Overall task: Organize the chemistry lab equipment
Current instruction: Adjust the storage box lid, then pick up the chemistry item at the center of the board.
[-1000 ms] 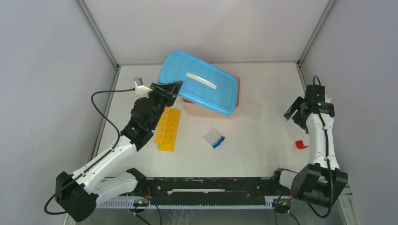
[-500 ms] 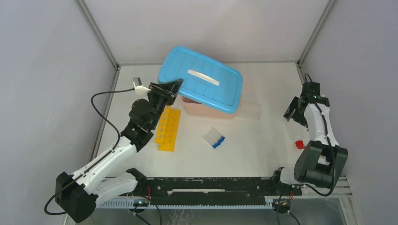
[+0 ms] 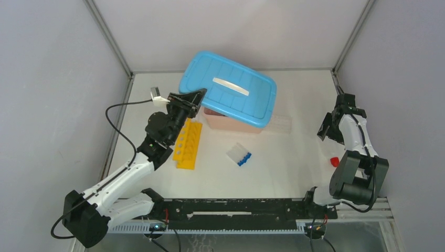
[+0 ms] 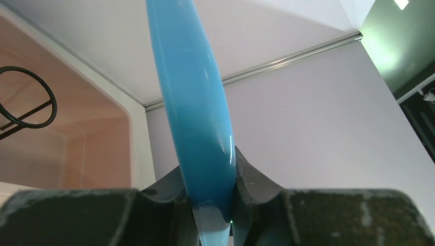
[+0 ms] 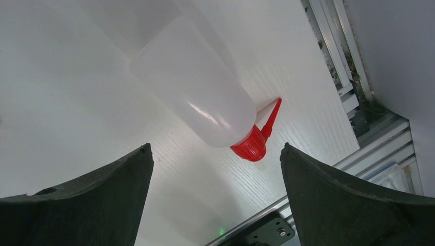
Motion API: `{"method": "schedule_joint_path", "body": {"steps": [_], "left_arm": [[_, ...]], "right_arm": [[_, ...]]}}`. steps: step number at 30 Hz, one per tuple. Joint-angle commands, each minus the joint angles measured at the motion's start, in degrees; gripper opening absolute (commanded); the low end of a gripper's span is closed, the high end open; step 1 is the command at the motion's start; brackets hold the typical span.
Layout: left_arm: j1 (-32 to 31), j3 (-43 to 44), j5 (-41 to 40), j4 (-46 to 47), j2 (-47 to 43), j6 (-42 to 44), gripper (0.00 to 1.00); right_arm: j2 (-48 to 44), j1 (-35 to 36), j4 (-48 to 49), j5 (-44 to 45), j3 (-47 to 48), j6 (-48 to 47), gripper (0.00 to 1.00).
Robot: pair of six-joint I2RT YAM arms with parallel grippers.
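- The yellow rack (image 3: 188, 144) lies flat on the white table (image 3: 294, 173), left of centre in the overhead view. It is just below the left pincer (image 3: 197, 96), and its upper end is tucked beside that arm's wrist.
- The blue-capped tubes (image 3: 240, 155) lie in a small bundle near the centre of the frame, to the right of the rack. They are well apart from both pincers.
- The small clear tray (image 3: 279, 124) sits right of centre, just beside the pink bin (image 3: 231, 122). It lies between the bin and the right pincer (image 3: 325, 128).
- The black wire ring (image 4: 25, 97) shows at the left edge of the left wrist view, inside the pink bin. It is off to the left of the fingers and not touching them.
- The left pincer (image 4: 213, 187) is drawn narrow and pinches the rim of the blue lid (image 3: 227, 95). The lid is tilted above the bin, and its edge runs up between the two fingers in the wrist view.
- The right pincer (image 5: 215, 179) stands wide with nothing between its fingers.
- A clear squeeze bottle with a red nozzle cap (image 5: 200, 102) lies on the table beyond the right pincer, framed between the fingertips and apart from both. In the overhead view only its red cap (image 3: 334, 161) shows, at the right edge of the table.
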Motion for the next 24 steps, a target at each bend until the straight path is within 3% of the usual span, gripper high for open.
{"method": "schedule_joint_path", "body": {"steps": [1, 24], "left_arm": [[0.3, -1.0, 0.7, 4.7, -2.7, -1.5, 0.0], [1.1, -1.9, -0.9, 2.3, -6.7, -1.1, 0.0]], "right_arm": [[1.6, 0.0, 1.6, 1.0, -0.1, -1.5, 1.0], [12.8, 0.2, 6.3, 0.3, 0.5, -2.5, 1.0]]}}
